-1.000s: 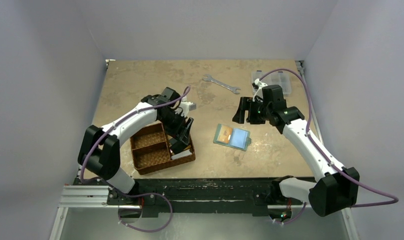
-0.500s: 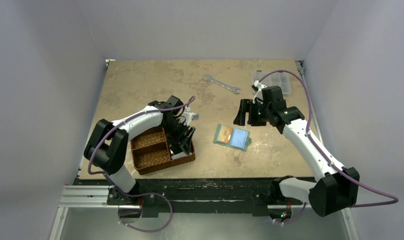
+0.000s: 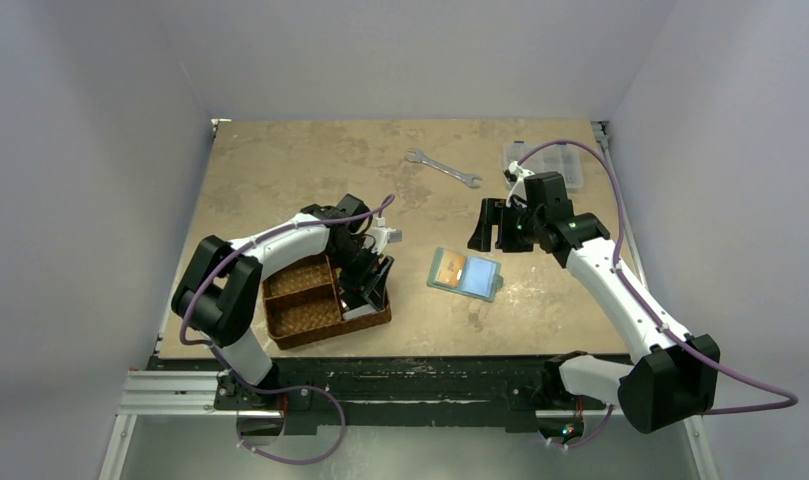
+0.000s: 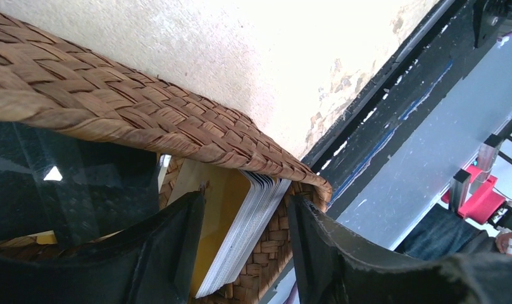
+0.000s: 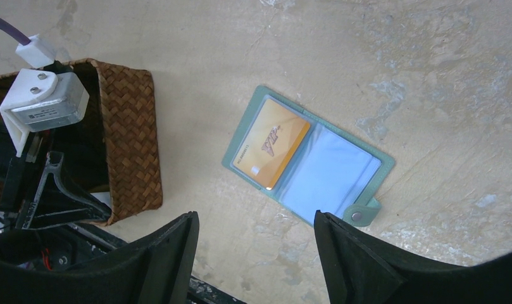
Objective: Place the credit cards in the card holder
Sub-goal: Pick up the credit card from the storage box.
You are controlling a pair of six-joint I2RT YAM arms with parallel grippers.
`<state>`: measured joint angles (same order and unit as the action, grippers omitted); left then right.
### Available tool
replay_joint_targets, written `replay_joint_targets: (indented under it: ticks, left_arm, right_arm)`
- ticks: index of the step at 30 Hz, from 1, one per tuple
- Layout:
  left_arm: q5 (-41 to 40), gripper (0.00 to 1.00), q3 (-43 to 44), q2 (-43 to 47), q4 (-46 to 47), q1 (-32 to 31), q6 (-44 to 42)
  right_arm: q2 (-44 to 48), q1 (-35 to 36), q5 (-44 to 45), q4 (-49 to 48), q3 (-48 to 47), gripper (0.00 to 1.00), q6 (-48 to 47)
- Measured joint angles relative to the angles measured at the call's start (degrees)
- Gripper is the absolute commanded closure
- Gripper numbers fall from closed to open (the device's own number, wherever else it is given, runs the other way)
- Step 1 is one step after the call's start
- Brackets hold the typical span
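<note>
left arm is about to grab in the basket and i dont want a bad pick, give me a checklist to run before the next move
1. The left gripper is open, with one finger on each side of the credit cards standing on edge in the basket: ok
2. Only one card between the fingers: not ok, the whole stack seems to sit there
3. Fingers free of the basket wall: cannot tell
4. The card holder lies open and flat: ok
5. A free pocket: ok, the orange card fills one side and the other looks empty
6. The right gripper is open, above the holder and not touching it: ok
</note>
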<state>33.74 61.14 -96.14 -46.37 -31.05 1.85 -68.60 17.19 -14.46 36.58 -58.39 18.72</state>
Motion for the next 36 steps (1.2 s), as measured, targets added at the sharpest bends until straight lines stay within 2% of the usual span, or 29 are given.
replay_joint_targets:
  ticks: [10, 25, 34, 36]
  left_arm:
    - [1.95, 0.67, -0.63, 0.04, 0.07, -0.07, 0.02]
    - [1.97, 0.81, -0.61, 1.33, -0.26, -0.11, 0.0]
    - [-2.25, 1.0, 1.55, 3.72, -2.62, -0.11, -0.13]
    - [-4.09, 1.0, 2.36, 4.5, -2.8, -0.11, -0.13]
  right_arm:
    - [0.0, 0.0, -0.02, 0.0, 0.0, 0.26, 0.0]
    - [0.0, 0.0, -0.02, 0.0, 0.0, 0.27, 0.0]
    - [0.02, 0.0, -0.04, 0.0, 0.0, 0.27, 0.0]
    - [0.02, 0.0, -0.04, 0.0, 0.0, 0.27, 0.0]
